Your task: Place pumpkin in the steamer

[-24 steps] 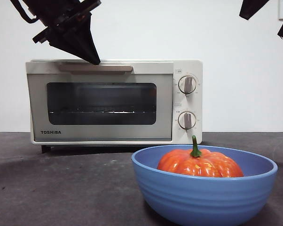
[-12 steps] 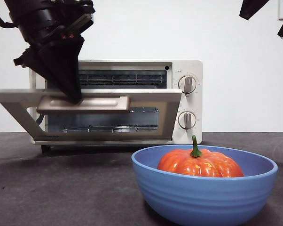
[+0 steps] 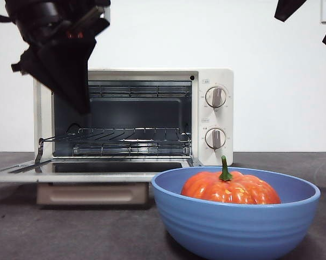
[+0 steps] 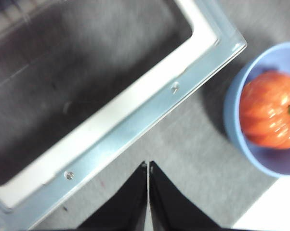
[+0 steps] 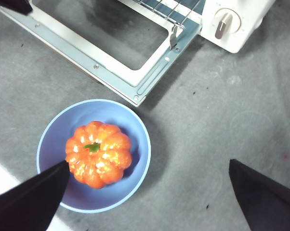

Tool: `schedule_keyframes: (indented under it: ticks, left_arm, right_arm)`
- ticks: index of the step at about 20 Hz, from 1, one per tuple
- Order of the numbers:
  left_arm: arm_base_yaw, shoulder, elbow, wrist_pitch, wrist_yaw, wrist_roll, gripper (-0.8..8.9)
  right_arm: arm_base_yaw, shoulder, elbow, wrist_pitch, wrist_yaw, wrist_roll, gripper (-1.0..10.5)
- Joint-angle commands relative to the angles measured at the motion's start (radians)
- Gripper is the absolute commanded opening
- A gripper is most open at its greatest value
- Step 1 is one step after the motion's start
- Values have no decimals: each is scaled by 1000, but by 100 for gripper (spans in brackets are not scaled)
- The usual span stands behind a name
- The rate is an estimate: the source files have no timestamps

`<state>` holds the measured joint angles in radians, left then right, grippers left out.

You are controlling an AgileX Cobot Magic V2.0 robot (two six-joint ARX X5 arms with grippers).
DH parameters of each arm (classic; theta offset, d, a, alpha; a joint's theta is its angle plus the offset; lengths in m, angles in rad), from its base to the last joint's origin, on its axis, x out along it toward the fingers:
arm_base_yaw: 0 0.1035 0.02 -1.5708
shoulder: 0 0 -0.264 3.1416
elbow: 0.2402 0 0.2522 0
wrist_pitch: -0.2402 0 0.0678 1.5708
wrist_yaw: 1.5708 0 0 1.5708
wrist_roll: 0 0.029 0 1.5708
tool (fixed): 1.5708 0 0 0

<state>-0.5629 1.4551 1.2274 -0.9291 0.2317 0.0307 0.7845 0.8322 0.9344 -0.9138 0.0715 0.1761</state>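
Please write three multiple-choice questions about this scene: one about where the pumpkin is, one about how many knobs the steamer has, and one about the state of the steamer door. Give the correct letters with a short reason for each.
1. Where is the pumpkin?
A. On the wire rack inside the steamer
B. In the blue bowl
C. Held in the left pincer

2. How many round knobs are on the front of the steamer?
A. One
B. Two
C. Four

3. In what state is the steamer door?
A. Folded down fully open
B. Shut
C. Taken off

Answers:
1. B, the pumpkin sits in the bowl in front of the steamer, seen from above in the right wrist view.
2. B, one knob stands above the other beside the opening.
3. A, the door lies flat and the wire rack inside is exposed; the left pincer, shut and empty, is above the door's edge, and the right pincer is open above the bowl.
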Motion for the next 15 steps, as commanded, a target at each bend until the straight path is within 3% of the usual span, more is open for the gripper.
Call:
schedule_keyframes:
  ticks: [1, 9, 15]
  left_arm:
    - [10, -87, 13, 41, -3, -18, 15]
    - [99, -454, -77, 62, -3, -58, 15]
    - [111, -665, -243, 44, -3, -89, 15]
  right_arm:
    - [-18, 19, 13, -16, -5, 39, 514]
    - [-229, 182, 7, 14, -273, 6, 485]
    - [-242, 283, -55, 78, -293, 1, 408]
